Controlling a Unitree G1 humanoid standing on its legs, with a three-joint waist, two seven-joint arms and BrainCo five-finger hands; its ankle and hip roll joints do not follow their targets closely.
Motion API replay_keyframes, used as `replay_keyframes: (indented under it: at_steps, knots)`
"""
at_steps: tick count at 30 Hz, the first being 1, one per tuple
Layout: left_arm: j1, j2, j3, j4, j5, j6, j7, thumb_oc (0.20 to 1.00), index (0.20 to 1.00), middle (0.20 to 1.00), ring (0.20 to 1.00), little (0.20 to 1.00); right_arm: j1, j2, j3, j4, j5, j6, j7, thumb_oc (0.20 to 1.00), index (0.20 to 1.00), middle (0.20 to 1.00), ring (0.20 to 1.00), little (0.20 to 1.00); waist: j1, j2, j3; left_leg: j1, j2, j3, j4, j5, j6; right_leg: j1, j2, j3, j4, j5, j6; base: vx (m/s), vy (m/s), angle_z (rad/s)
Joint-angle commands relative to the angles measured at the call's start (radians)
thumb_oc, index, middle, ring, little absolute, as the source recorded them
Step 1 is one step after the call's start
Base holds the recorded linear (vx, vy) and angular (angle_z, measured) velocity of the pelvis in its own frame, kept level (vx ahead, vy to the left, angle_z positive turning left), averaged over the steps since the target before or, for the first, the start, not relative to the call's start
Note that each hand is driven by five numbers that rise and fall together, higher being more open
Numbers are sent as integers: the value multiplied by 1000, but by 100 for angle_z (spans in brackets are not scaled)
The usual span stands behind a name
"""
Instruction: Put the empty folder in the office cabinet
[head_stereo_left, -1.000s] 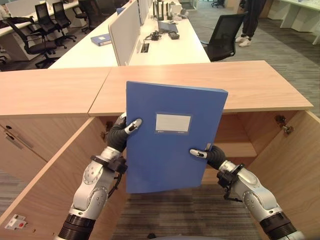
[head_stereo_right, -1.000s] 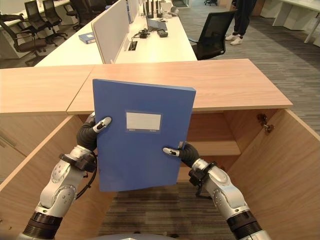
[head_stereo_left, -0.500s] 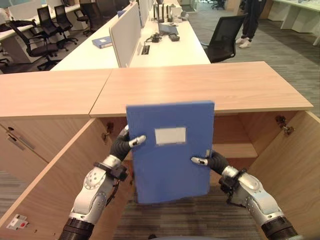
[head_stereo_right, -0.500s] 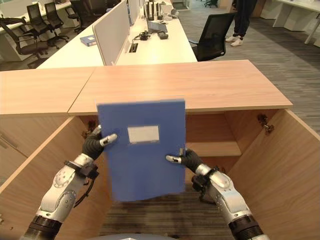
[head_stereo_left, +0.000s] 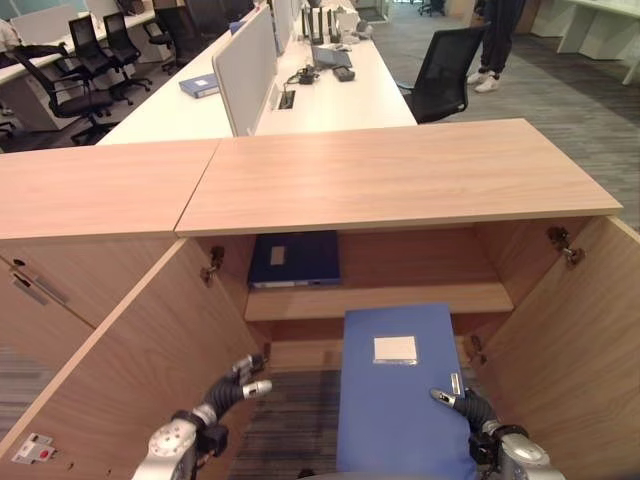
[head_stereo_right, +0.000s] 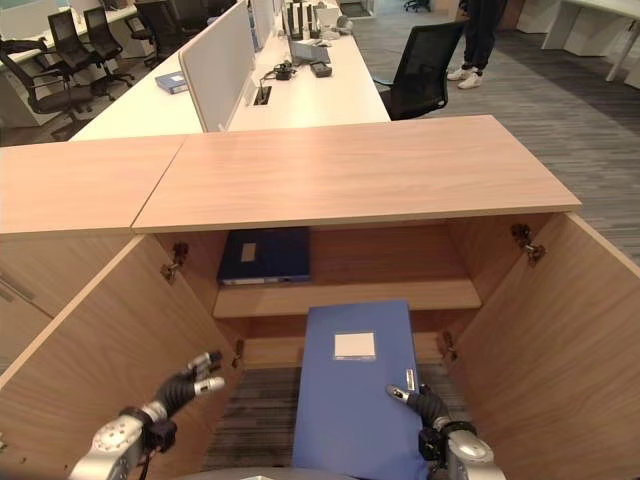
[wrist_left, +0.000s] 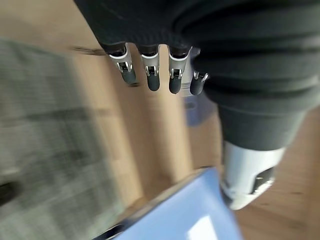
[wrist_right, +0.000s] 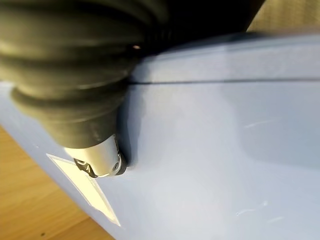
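The blue folder (head_stereo_left: 400, 390) with a white label lies nearly flat and low, its far end pointing into the open wooden cabinet (head_stereo_left: 400, 298) below the shelf. My right hand (head_stereo_left: 462, 408) holds its right edge. The thumb (wrist_right: 97, 160) presses on the cover (wrist_right: 210, 165) and the fingers are hidden underneath. Left of the folder and apart from it, my left hand (head_stereo_left: 235, 382) hangs free; its fingers (wrist_left: 150, 75) are straight and hold nothing. A corner of the folder (wrist_left: 185, 215) shows in the left wrist view.
A dark blue folder (head_stereo_left: 295, 258) lies on the cabinet's shelf at the left. Both cabinet doors stand open, the left door (head_stereo_left: 130, 340) and the right door (head_stereo_left: 570, 330), flanking the folder. Behind the cabinet are desks, a black office chair (head_stereo_left: 440, 60) and a standing person (head_stereo_left: 497, 40).
The folder came down from upright in front of the cabinet top to lying flat and low at the cabinet's opening. My left hand let go and dropped away to the left.
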Motion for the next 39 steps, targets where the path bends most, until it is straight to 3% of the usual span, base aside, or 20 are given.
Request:
replay_keyframes:
  at_steps: [1,11,15,17,21,23,25,27,29,30,31,32,35,39]
  knots:
    - [-88,-6,-26,116,129,-61,60,1000,1000,1000,1000,1000,-60,49,-24,37,150,-58,-23,200,200,200,200,200,-6,-21,20,43,45,-3,13,-84,-37,9,-75,-11,84,-114,81,0,-69,3]
    - [-162,-98,-22,473,159,-62,191,1000,1000,1000,1000,1000,-117,104,-79,184,404,-89,-101,200,200,200,200,200,-11,-3,29,23,72,-26,13,-62,-69,4,-35,-23,86,-144,54,5,-85,5]
    - [-165,-106,-16,523,138,-58,198,1000,1000,1000,1000,1000,-127,111,-96,204,467,-98,-112,200,200,200,200,200,-7,-2,28,25,94,-42,14,-52,-80,2,-13,-17,95,-155,39,34,-113,13]
    - [-171,-109,-2,552,114,-52,210,1000,1000,1000,1000,1000,-133,119,-127,193,544,-119,-131,200,200,200,200,200,4,-13,51,-5,109,-55,75,-48,-90,10,2,-22,98,-163,24,-34,-142,15]
    - [-190,-117,-3,555,84,-49,220,1000,1000,1000,1000,1000,-165,108,-165,186,604,-145,-162,200,200,200,200,200,3,-31,83,-110,95,-42,221,-58,-105,15,-10,-57,99,-165,12,-52,-76,30]
    - [-196,-125,-15,569,85,-46,221,1000,1000,1000,1000,1000,-208,89,-199,182,631,-159,-193,200,200,200,200,200,15,-31,93,-174,41,-35,246,-60,-86,33,-20,-80,87,-166,3,38,-80,56]
    - [-190,-123,-28,573,94,-47,221,1000,1000,1000,1000,1000,-256,74,-215,173,643,-178,-213,200,200,200,200,200,37,-29,86,-216,-49,-90,215,-53,-55,31,-6,-72,78,-167,-1,113,-72,54]
    - [-185,-119,-37,575,95,-47,219,1000,1000,1000,1000,1000,-315,62,-218,192,665,-194,-231,200,200,200,200,200,62,-23,86,-266,-112,-124,188,-11,-37,35,25,-49,70,-174,-9,121,-90,9]
    - [-180,-110,-41,567,91,-50,222,1000,1000,1000,1000,1000,-378,49,-213,215,686,-207,-248,200,200,200,200,200,96,-23,92,-339,-153,-106,178,41,-24,52,55,-16,61,-185,-17,109,-89,-22]
    - [-181,-110,-41,567,91,-49,222,1000,1000,1000,1000,1000,-381,48,-213,218,688,-207,-247,200,200,200,200,200,100,-26,91,-341,-154,-101,180,40,-23,51,53,-12,61,-186,-17,161,-94,-60]
    - [-170,-100,-38,559,87,-50,221,1000,1000,1000,1000,1000,-433,45,-209,249,710,-213,-256,200,200,200,200,200,148,-27,91,-389,-175,-72,184,70,-16,76,86,41,57,-199,-27,187,-70,-68]
    - [-163,-96,-35,561,88,-50,224,1000,1000,1000,1000,1000,-451,44,-204,259,715,-213,-262,200,200,200,200,200,165,-27,89,-403,-180,-66,190,78,-14,92,98,64,59,-208,-34,185,-70,-60]
    - [-146,-82,-30,573,104,-47,227,1000,1000,1000,1000,1000,-485,49,-198,296,714,-206,-271,200,200,200,200,200,200,-36,68,-373,-173,-58,166,66,13,120,106,101,59,-227,-43,216,11,-49]
    - [-128,-71,-12,598,97,-46,244,1000,1000,1000,1000,1000,-494,80,-189,321,718,-196,-283,200,200,200,200,200,210,-70,43,-331,-163,-58,138,68,45,146,88,108,76,-256,-38,267,47,-40]
